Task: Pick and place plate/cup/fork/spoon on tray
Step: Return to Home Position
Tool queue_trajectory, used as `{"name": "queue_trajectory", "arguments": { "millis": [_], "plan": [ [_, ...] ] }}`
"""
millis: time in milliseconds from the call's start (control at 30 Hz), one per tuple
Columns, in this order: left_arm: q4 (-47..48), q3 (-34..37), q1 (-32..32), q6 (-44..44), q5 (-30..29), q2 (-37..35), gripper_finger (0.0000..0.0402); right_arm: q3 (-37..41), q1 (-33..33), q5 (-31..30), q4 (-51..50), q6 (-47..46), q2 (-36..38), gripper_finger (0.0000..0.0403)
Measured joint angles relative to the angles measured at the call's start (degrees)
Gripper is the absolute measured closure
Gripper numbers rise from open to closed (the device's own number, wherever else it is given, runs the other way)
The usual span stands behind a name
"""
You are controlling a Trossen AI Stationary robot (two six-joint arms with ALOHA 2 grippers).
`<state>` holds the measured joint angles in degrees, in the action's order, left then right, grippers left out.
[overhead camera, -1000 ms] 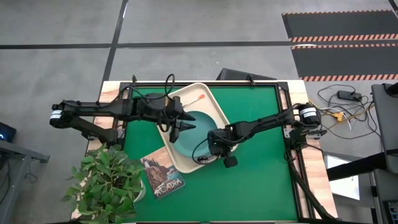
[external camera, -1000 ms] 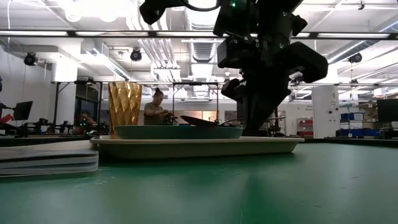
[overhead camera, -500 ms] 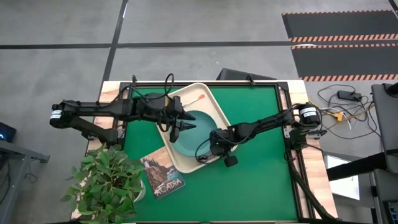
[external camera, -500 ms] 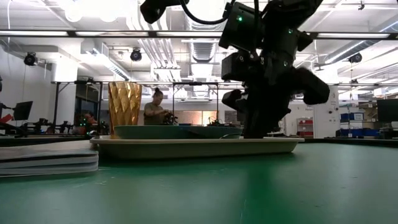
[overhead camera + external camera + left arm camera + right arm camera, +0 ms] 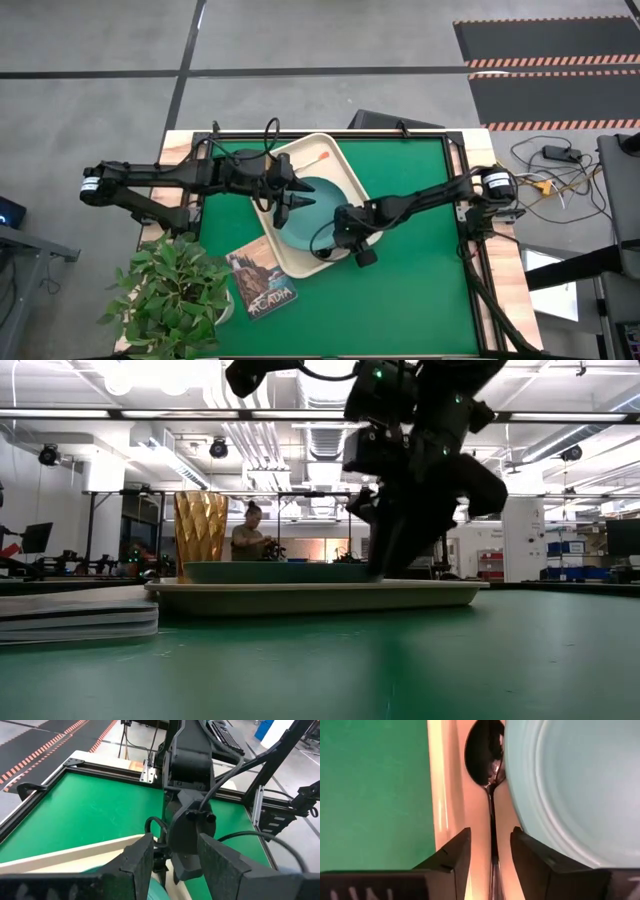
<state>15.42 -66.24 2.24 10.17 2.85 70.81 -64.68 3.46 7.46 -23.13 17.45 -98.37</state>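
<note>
Change: the right gripper (image 5: pixel 489 839) is sliding a little along the tray (image 5: pixel 300 264) from its near right corner toward the plate (image 5: pixel 318 203) and is leaning over. In the low view the dark spoon is no longer showing above the plate's rim.
Meaning: the spoon (image 5: pixel 482 755) is now lying flat and let go, so I judge the last of the four placements done and only the retreat is remaining.
Right gripper: it is hanging low over the tray's near rim near the right corner, with its fingers (image 5: pixel 451 851) spread. The spoon's handle is running through the gap between them, and neither finger seems to be pressing it, though the handle's end is passing out of sight under the gripper. It is carrying nothing.
Spoon: it is resting on the tray floor in the narrow strip between the near rim and the plate, with its bowl just beside the plate's edge.
Plate: it is sitting flat in the tray's middle.
Left gripper (image 5: pixel 176 838): it is waiting above the tray's left edge by the plate, with its fingers apart and nothing between them.
Cup (image 5: pixel 200 530): it is standing upright beyond the plate. Its base is hiding behind the plate, so I am judging, not seeing, that it is on the tray.
Fork (image 5: pixel 318 158): it is lying near the tray's far right corner, well apart from the spoon.
Risk: a sideways pull-out could be nudging the handle, so a straight lift looks safer.
</note>
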Motion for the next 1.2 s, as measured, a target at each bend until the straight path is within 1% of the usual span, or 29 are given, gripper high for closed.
{"name": "queue_trajectory", "arguments": {
  "millis": [100,200,367,467,633,700,800,933,1200],
  "plan": [
    [0.0,0.0,0.0,0.0,0.0,0.0,0.0265,-1.8,0.0,0.0,-3.6,-1.0,1.2,0.0269],
    [0.0,0.0,-0.2,0.0,0.0,0.2,0.0265,-2.3,0.1,0.0,-4.9,-1.0,3.5,0.0268],
    [0.2,0.1,-0.2,-1.3,0.0,-0.1,0.0265,0.6,0.4,0.0,-4.0,-1.6,8.4,0.0283],
    [0.6,0.1,-1.1,-3.0,0.0,-1.1,0.0265,5.5,0.4,0.0,1.9,-3.0,12.2,0.0297],
    [0.4,2.6,-4.1,-8.1,0.0,-3.9,0.0265,15.8,0.5,0.0,17.6,-4.0,19.7,0.0318],
    [0.6,4.8,-5.2,-9.7,0.1,-6.1,0.0265,19.6,0.5,-0.1,23.5,-3.7,22.9,0.0326],
    [-0.4,8.9,-6.2,-10.8,0.1,-11.1,0.0265,24.1,-0.1,-1.6,28.6,-2.3,28.6,0.0337],
    [-2.4,14.0,-6.3,-11.1,0.0,-18.7,0.0266,28.2,-1.1,-4.6,30.9,-0.3,36.6,0.0349],
    [-3.1,18.1,-6.3,-10.7,-0.3,-34.7,0.0266,33.5,-1.6,-4.5,31.6,-1.0,50.8,0.036]
  ]
}}
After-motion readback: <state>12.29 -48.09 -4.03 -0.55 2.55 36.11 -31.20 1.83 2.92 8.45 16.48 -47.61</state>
